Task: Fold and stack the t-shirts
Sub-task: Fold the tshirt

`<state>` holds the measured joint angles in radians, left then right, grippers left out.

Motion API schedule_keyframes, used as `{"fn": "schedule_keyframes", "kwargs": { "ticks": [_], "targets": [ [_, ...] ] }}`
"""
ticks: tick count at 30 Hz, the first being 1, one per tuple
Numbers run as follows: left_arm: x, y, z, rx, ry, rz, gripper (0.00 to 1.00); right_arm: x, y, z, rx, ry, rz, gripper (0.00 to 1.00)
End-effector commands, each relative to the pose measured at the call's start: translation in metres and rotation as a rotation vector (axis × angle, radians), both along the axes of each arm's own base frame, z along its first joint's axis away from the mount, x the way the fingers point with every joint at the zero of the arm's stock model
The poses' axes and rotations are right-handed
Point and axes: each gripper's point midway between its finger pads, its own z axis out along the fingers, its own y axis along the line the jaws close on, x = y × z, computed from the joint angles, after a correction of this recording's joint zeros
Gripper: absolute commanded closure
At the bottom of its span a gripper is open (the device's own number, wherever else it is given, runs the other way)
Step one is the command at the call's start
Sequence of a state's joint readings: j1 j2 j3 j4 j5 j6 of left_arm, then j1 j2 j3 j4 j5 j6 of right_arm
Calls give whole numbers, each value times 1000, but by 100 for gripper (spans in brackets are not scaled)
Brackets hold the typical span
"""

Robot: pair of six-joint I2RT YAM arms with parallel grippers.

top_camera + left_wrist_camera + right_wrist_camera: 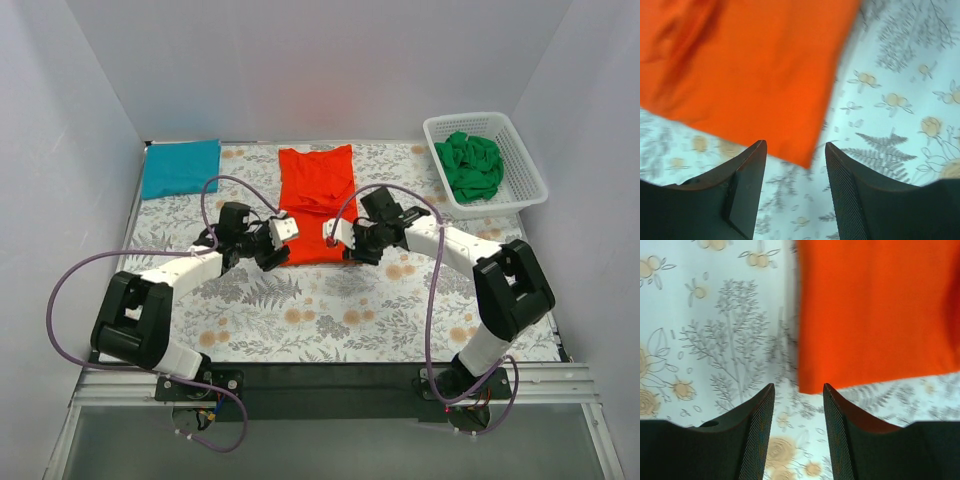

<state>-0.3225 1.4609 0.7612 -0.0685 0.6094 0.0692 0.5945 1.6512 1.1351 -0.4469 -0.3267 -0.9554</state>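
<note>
- Two claws poised at the near hem: my left claw (795, 150) and my right claw (798, 390) both hang spread, with nothing between the jaws. Each is just short of a near corner of the orange t-shirt (315, 205).
- The shirt lies flat as a long rectangle, sleeves tucked in, running straight away from my fingertips. It is soft matte knit, creased around mid-length.
- Risk one is a shallow bite. Each corner sits ahead of the gap, not inside it, so closing here may catch only the edge and the limp cloth could slide out on the lift.
- Risk two is dipping too low, which would pinch the flower-printed tablecloth (330, 300) along with the hem.
- Risk three is my claws rising unevenly, which would skew the fold.
- Both wrist views blur at the hem, so I cannot tell how many layers lie there. Taking only the top one would open the fold.
- Far to my left claw's left, a blue t-shirt (181, 167) lies folded into a flat pad. Beyond my right claw, a green t-shirt (472, 165) sits crumpled in a white latticed basket (465, 119).
</note>
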Motion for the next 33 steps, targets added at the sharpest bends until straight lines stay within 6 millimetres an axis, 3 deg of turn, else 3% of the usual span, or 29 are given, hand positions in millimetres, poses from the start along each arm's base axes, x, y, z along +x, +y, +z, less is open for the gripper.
{"fn": "schedule_keyframes", "kwargs": {
  "ticks": [1,5,10,13,19,28,31,33],
  "targets": [
    [-7,-4,-16,39,-6,-17,50,-2,7,-17,-3,0,-8,50],
    [-1,-7,-29,66,-18,-8,50,-3,7,-42,-41,17,1,52],
    [3,-5,-49,112,-18,-17,50,3,6,-57,-74,-1,-4,53],
    [3,-5,-55,120,-16,-24,50,4,6,-55,-69,-11,-4,55],
    [5,-4,-60,142,-19,-39,54,5,8,-28,-34,-68,12,53],
    [8,-6,-66,158,4,-55,79,4,6,-67,-97,2,32,53],
    [7,-5,-67,163,10,-59,88,3,2,-78,-116,14,26,62],
    [0,-6,-64,157,25,-74,99,2,1,-74,-115,9,17,80]
  ]
}}
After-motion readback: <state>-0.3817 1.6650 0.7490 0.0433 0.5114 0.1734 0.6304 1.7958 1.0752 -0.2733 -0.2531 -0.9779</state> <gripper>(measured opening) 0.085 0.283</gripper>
